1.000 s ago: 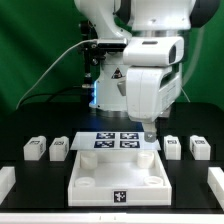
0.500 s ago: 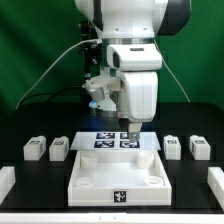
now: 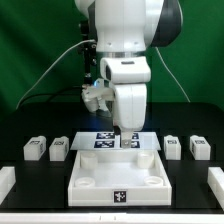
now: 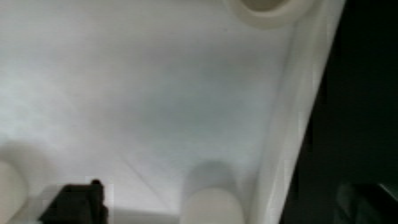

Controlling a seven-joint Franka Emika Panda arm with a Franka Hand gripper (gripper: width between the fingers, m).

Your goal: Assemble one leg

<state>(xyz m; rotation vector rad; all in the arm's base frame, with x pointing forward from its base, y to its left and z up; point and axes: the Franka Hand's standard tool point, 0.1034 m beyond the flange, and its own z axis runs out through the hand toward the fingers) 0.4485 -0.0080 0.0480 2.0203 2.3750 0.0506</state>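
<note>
Four small white legs with marker tags lie on the black table: two at the exterior view's left (image 3: 34, 148) (image 3: 60, 148) and two at its right (image 3: 172, 146) (image 3: 198, 147). The large white panel (image 3: 117, 178) with corner sockets lies in front at the middle. My gripper (image 3: 120, 134) hangs low over the panel's rear edge and the marker board (image 3: 103, 141), away from every leg. In the wrist view the gripper (image 4: 221, 205) is open and empty. Its dark fingertips (image 4: 75, 200) stand wide apart, the left over the panel's white surface (image 4: 143, 90), the right over the black beyond its edge. No leg shows in the wrist view.
White blocks stand at the table's front corners, at the exterior view's left (image 3: 5, 181) and right (image 3: 216, 181). The arm's base and cables (image 3: 95, 95) stand behind the marker board. A round socket (image 4: 267, 5) of the panel shows in the wrist view.
The arm has swung toward the exterior view's left, from above the panel's right rear corner to above the middle of its rear edge. The legs and the panel have not moved.
</note>
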